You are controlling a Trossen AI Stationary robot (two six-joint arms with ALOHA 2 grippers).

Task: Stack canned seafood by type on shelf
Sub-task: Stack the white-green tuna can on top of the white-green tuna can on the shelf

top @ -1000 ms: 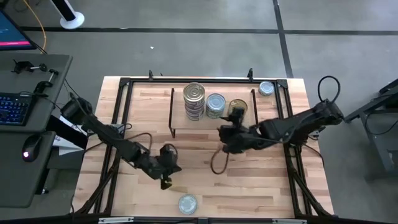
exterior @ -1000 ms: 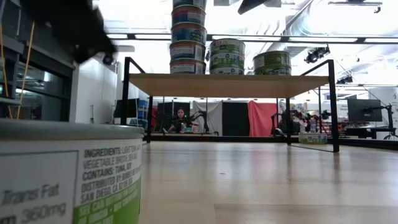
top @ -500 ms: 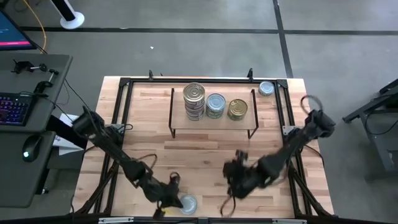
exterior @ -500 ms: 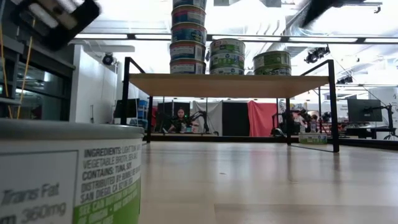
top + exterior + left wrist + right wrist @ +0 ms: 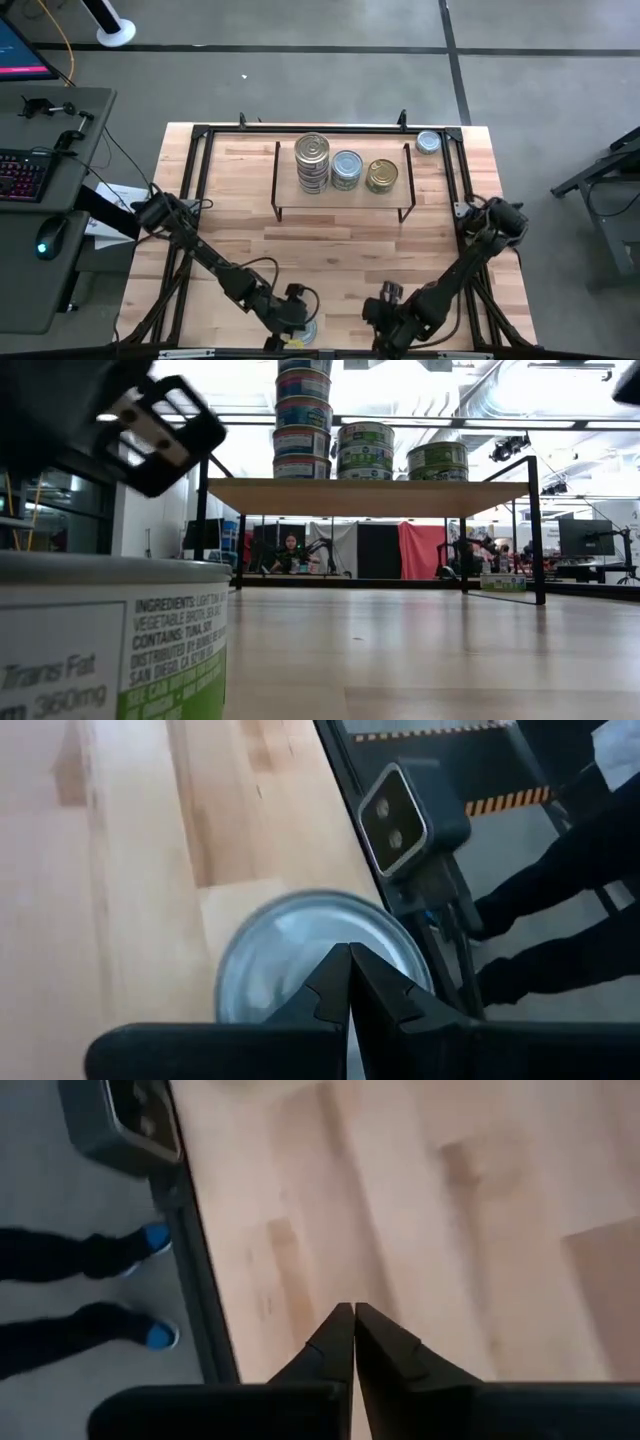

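Note:
The shelf (image 5: pixel 290 205) stands at the table's far middle on thin black legs (image 5: pixel 537 530). On it are a tall stack of cans (image 5: pixel 312 161), a shorter pale blue-silver stack (image 5: pixel 346 168) and a gold-lidded stack (image 5: pixel 381 176). One silver can (image 5: pixel 307 331) stands at the table's near edge, large in the low view (image 5: pixel 110 640). My left gripper (image 5: pixel 350 952) hangs shut above its lid (image 5: pixel 270 945), clear of it in the low view (image 5: pixel 165 430). My right gripper (image 5: pixel 354 1310) is shut over bare wood near the front edge (image 5: pixel 385 308). Another can (image 5: pixel 428 142) stands on the table at the far right.
A small camera box (image 5: pixel 405 815) sits on the black frame at the table's front edge, right beside the near can. A person's legs and blue shoes (image 5: pixel 150 1238) show on the floor just past that edge. Bare wood (image 5: pixel 340 260) lies between shelf and grippers.
Both arms have swung toward the table's near edge. My right gripper has left the gold stack on the shelf, and the stack stays there. My left gripper has gone from mid-table to above the near can.

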